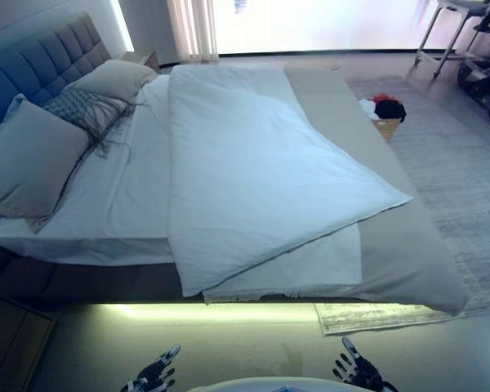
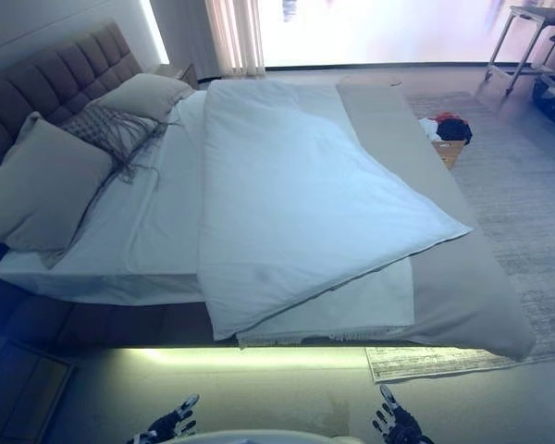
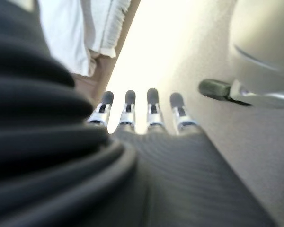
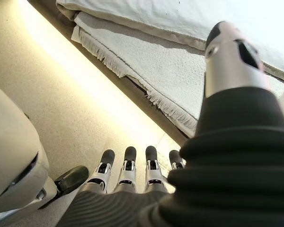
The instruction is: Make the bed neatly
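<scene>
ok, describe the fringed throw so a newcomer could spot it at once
Start at the tufted headboard at the bed's left end. Two plain pillows lie in front of it, the near pillow and the far pillow. The fringed throw is draped between them: darker, patterned, with loose stringy tassels trailing onto the white sheet.

No text, label, number or sign can be read in any view: the white quilted duvet [image 1: 253, 171] bears none, nor do the grey fabric pillows [image 1: 33, 155], the tufted headboard [image 1: 41, 57] or the pale woven rug [image 1: 457, 163].
</scene>
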Controlling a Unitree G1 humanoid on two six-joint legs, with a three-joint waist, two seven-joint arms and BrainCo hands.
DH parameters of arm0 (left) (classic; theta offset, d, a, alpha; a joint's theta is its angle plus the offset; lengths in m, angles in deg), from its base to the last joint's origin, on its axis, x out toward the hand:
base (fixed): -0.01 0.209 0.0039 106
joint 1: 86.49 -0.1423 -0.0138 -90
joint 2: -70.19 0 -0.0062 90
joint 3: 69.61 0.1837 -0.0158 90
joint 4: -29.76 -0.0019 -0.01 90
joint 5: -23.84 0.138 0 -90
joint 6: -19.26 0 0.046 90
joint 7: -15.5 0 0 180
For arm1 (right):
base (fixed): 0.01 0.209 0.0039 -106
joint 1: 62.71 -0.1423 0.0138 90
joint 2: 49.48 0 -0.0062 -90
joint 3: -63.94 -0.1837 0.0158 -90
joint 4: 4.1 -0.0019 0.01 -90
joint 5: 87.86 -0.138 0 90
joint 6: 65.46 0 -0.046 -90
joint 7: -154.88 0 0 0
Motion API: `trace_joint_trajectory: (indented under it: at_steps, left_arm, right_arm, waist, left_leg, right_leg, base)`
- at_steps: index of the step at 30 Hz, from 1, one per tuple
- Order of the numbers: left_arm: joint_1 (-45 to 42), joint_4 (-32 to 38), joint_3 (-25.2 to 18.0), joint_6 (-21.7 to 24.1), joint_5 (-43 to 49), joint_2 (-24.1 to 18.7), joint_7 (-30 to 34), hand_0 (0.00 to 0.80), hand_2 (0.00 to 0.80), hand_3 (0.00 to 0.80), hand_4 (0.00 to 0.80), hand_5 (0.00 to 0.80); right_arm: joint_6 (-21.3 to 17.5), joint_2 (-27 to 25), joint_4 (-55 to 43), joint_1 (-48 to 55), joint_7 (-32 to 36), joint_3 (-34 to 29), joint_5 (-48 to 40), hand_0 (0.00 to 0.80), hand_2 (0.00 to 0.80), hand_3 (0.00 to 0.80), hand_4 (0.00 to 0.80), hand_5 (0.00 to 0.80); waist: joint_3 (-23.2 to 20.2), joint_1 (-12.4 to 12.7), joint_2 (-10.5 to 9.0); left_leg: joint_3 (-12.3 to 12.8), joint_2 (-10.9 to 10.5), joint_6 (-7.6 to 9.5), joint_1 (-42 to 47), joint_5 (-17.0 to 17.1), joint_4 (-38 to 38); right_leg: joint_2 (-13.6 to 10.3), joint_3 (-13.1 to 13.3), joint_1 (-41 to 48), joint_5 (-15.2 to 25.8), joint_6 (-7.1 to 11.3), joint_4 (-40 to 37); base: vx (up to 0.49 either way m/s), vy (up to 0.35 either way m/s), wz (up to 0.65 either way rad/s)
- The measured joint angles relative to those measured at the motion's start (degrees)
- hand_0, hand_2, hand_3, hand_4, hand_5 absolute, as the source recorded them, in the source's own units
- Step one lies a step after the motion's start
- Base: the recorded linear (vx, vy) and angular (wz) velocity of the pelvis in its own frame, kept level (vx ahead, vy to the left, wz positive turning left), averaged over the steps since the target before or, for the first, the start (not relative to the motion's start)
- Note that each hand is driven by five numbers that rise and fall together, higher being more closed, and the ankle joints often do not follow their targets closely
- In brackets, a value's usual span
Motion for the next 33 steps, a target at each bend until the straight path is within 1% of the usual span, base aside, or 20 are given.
trace_joint_trajectory:
  at_steps: [2, 3, 4, 5, 6, 7, 8, 10, 12, 13, 16, 18, 19, 20, 21, 24, 25, 29, 31, 33]
  left_arm:
    - [0.0, -1.3, -0.3, 0.1, 0.0, 0.2, -0.2, 0.0, 0.0, 0.0, 0.0, 0.0]
    - [0.4, -2.3, -1.4, 0.2, 0.0, 0.2, -0.3, 0.0, 0.0, 0.0, 0.0, 0.0]
    - [0.9, -3.4, -2.6, 0.3, 0.0, 0.1, -0.3, 0.0, 0.0, 0.0, 0.0, 0.0]
    - [1.0, -3.7, -3.4, 0.5, -0.1, 0.3, -0.2, 0.0, 0.0, 0.0, 0.0, 0.0]
    - [1.2, -3.8, -3.5, 0.4, -0.1, 0.9, -0.2, 0.0, 0.0, 0.0, 0.0, 0.0]
    - [0.3, -4.0, -3.8, 0.4, -0.2, 1.8, -0.1, 0.0, 0.0, 0.0, 0.0, 0.0]
    - [-0.2, -4.4, -3.9, 0.4, -0.2, 2.4, -0.1, 0.0, 0.0, 0.0, 0.0, 0.0]
    - [-0.7, -4.9, -3.9, 0.5, -0.3, 2.6, -0.2, 0.0, 0.0, 0.0, 0.0, 0.0]
    - [1.0, -5.7, -3.9, 0.5, -0.4, 2.6, -0.3, 0.0, 0.0, 0.0, 0.0, 0.0]
    - [1.8, -5.7, -3.9, 0.5, -0.4, 2.8, -0.3, 0.0, 0.0, 0.0, 0.0, 0.0]
    - [1.8, -5.5, -4.4, 0.4, -0.1, 2.7, -0.8, 0.0, 0.0, 0.0, 0.0, 0.0]
    - [1.7, -5.7, -4.5, 0.3, 0.0, 2.7, -0.9, 0.0, 0.0, 0.0, 0.0, 0.0]
    - [1.2, -5.7, -4.5, 0.3, 0.0, 2.4, -0.8, 0.0, 0.0, 0.0, 0.0, 0.0]
    - [1.6, -5.4, -4.5, 0.3, 0.0, 1.1, -1.0, 0.0, 0.0, 0.0, 0.0, 0.0]
    - [1.7, -4.3, -4.5, 0.3, 0.0, 0.0, -1.0, 0.0, 0.0, 0.0, 0.0, 0.0]
    - [3.1, -3.4, -4.0, 0.3, 0.0, -2.7, -1.0, 0.0, 0.0, 0.0, 0.0, 0.0]
    - [3.8, -3.3, -3.7, 0.3, 0.0, -3.3, -1.0, 0.0, 0.0, 0.0, 0.0, 0.0]
    - [4.3, -2.9, -3.6, -0.1, 1.3, -4.3, -1.1, 0.0, 0.0, 0.0, 0.0, 0.0]
    - [4.2, -2.6, -2.6, -0.1, 1.7, -4.6, -1.2, 0.0, 0.0, 0.0, 0.0, 0.0]
    - [4.6, -2.3, -1.2, -0.1, 1.7, -4.6, -1.2, 0.0, 0.0, 0.0, 0.0, 0.0]
  right_arm:
    - [0.5, 0.0, 0.6, -0.7, 0.3, 0.2, 1.0, 0.0, 0.0, 0.0, 0.0, 0.0]
    - [0.8, 0.3, 1.5, -1.9, 0.4, 0.8, 1.4, 0.0, 0.0, 0.0, 0.0, 0.0]
    - [1.0, 0.6, 2.4, -3.4, 0.3, 0.9, 2.2, 0.0, 0.0, 0.0, 0.0, 0.0]
    - [1.0, 0.5, 3.2, -4.7, 0.0, 1.1, 3.0, 0.0, 0.0, 0.0, 0.0, 0.0]
    - [1.1, 0.1, 3.3, -5.6, -0.4, 1.1, 3.7, 0.0, 0.0, 0.0, 0.0, 0.0]
    - [1.0, -0.8, 3.3, -5.8, -1.1, 1.1, 4.3, 0.0, 0.0, 0.0, 0.0, 0.0]
    - [1.0, -1.7, 3.4, -6.0, -1.8, 1.1, 4.8, 0.0, 0.0, 0.0, 0.0, 0.0]
    - [1.4, -2.3, 3.7, -6.1, -2.9, 1.1, 5.2, 0.0, 0.0, 0.0, 0.0, 0.0]
    - [2.0, -2.1, 4.4, -6.1, -3.4, 0.9, 5.2, 0.0, 0.0, 0.0, 0.0, 0.0]
    - [2.2, -2.1, 4.9, -5.9, -3.6, 0.7, 5.2, 0.0, 0.0, 0.0, 0.0, 0.0]
    - [2.4, -2.1, 5.6, -5.3, -3.5, 0.4, 5.2, 0.0, 0.0, 0.0, 0.0, 0.0]
    - [2.3, -2.2, 5.4, -4.6, -3.4, 0.5, 5.2, 0.0, 0.0, 0.0, 0.0, 0.0]
    - [2.1, -2.0, 5.5, -4.0, -3.4, 0.5, 5.2, 0.0, 0.0, 0.0, 0.0, 0.0]
    - [2.2, -0.5, 5.5, -2.9, -2.5, 0.5, 5.2, 0.0, 0.0, 0.0, 0.0, 0.0]
    - [2.4, 0.6, 5.6, -2.1, -1.9, 0.5, 5.2, 0.0, 0.0, 0.0, 0.0, 0.0]
    - [1.8, 1.9, 5.5, -2.1, -0.7, 0.4, 4.6, 0.0, 0.0, 0.0, 0.0, 0.0]
    - [1.8, 2.1, 5.5, -2.2, -0.3, 0.3, 4.1, 0.0, 0.0, 0.0, 0.0, 0.0]
    - [1.8, 2.2, 4.2, -5.2, -0.2, -0.9, 2.6, 0.0, 0.0, 0.0, 0.0, 0.0]
    - [1.8, 2.2, 3.3, -6.1, -0.3, -1.5, 0.5, 0.0, 0.0, 0.0, 0.0, 0.0]
    - [1.9, 1.7, 3.1, -6.9, -0.4, -1.5, -2.2, 0.0, 0.0, 0.0, 0.0, 0.0]
  waist:
    - [0.8, 0.1, 0.54]
    - [1.7, 0.2, -0.2]
    - [3.4, 0.3, -1.04]
    - [4.7, 0.8, -1.88]
    - [5.7, 1.2, -2.52]
    - [5.8, 1.8, -2.26]
    - [6.3, 2.2, -1.02]
    - [6.7, 2.5, 0.6]
    - [7.1, 3.1, 0.35]
    - [7.7, 3.1, 0.16]
    - [7.6, 3.8, -0.16]
    - [6.8, 4.7, 0.04]
    - [5.8, 4.8, 0.72]
    - [5.6, 3.9, -0.9]
    - [5.1, 3.9, -2.14]
    - [4.4, 4.4, -2.96]
    - [3.8, 4.6, -3.22]
    - [3.6, 4.7, -2.61]
    - [4.5, 4.7, -1.31]
    - [4.9, 4.6, -1.04]
  left_leg:
    - [0.1, 0.6, -0.46, -1.7, -1.4, 3.9]
    - [0.1, 0.7, -0.96, -3.3, -2.0, 8.2]
    - [0.1, 0.4, -1.9, -6.8, -2.4, 15.7]
    - [-0.1, 0.0, -3.65, -12.4, -1.7, 26.2]
    - [-0.6, 0.1, -4.93, -16.9, 0.1, 32.5]
    - [-1.1, 0.3, -5.15, -18.2, -0.2, 32.0]
    - [-1.5, 0.9, -5.11, -18.3, -0.2, 27.9]
    - [-1.3, 3.0, -4.39, -17.5, 0.7, 14.9]
    - [-1.8, 4.2, -3.89, -17.0, 2.7, 1.8]
    - [-1.8, 4.6, -3.88, -16.8, 4.0, -0.3]
    - [-1.2, 5.7, -3.54, -15.6, 4.2, 3.6]
    - [-0.6, 4.5, -2.73, -15.8, 3.5, 12.3]
    - [0.0, 3.3, -0.39, -15.1, 2.1, 12.6]
    - [1.3, 0.9, 0.68, -13.6, 2.0, 10.7]
    - [1.6, -0.7, 1.68, -11.7, 2.1, 9.2]
    - [1.9, -3.1, 3.27, -9.7, 1.5, 7.7]
    - [2.1, -3.5, 3.66, -9.9, 1.1, 7.6]
    - [4.2, -3.8, 4.39, -9.1, 0.8, 6.2]
    - [4.5, -2.5, 4.42, -7.8, 0.8, 5.1]
    - [4.7, -1.4, 4.27, -8.1, 0.4, 4.2]
  right_leg:
    - [0.4, 0.1, -1.4, -1.2, -0.62, 2.2]
    - [0.1, 0.2, -2.1, -2.2, -1.05, 3.8]
    - [-0.9, 0.9, -3.2, -3.2, -1.73, 5.9]
    - [-1.7, 2.1, -4.2, -3.7, -2.25, 7.5]
    - [-2.5, 3.4, -4.8, -3.8, -2.73, 8.4]
    - [-2.9, 3.6, -5.5, -3.7, -2.92, 8.6]
    - [-2.7, 3.6, -5.5, -3.7, -2.94, 8.6]
    - [-1.9, 2.7, -5.7, -3.7, -2.99, 8.4]
    - [-1.1, 2.9, -4.1, -3.4, -3.38, 4.5]
    - [-0.8, 3.0, -2.0, -3.3, -3.39, 2.0]
    - [-1.8, 3.0, 0.7, -3.4, -3.14, 1.8]
    - [-4.2, 2.6, 0.9, -4.6, -1.19, 3.0]
    - [-4.9, 2.0, 2.0, -5.4, 1.03, 3.5]
    - [-7.7, 2.0, 2.6, -6.3, 0.63, 5.6]
    - [-9.2, 1.7, 2.6, -7.1, 1.11, 8.5]
    - [-11.5, 1.9, 2.0, -7.0, 1.3, 13.7]
    - [-11.8, 1.9, 0.9, -6.3, 2.15, 15.0]
    - [-12.7, 1.7, -3.1, -5.2, 3.01, 20.7]
    - [-12.2, 1.8, -6.3, -7.1, 3.16, 25.2]
    - [-11.0, 1.8, -10.2, -8.4, 3.35, 21.2]
  base:
    - [0.063, -0.098, -0.02]
    - [0.046, 0.001, -0.05]
    - [0.065, 0.097, -0.15]
    - [0.149, 0.174, -0.4]
    - [0.273, 0.235, -0.62]
    - [0.344, 0.25, -0.72]
    - [0.401, 0.269, -0.65]
    - [0.483, 0.27, -0.39]
    - [0.49, 0.278, -0.09]
    - [0.479, 0.33, 0.03]
    - [0.479, 0.36, -0.31]
    - [0.422, 0.331, -0.58]
    - [0.407, 0.308, -0.06]
    - [0.392, 0.287, 0.24]
    - [0.362, 0.263, 0.27]
    - [0.282, 0.216, 0.14]
    - [0.246, 0.194, 0.11]
    - [0.174, 0.07, -0.09]
    - [0.078, -0.084, -0.15]
    - [-0.031, -0.167, -0.23]
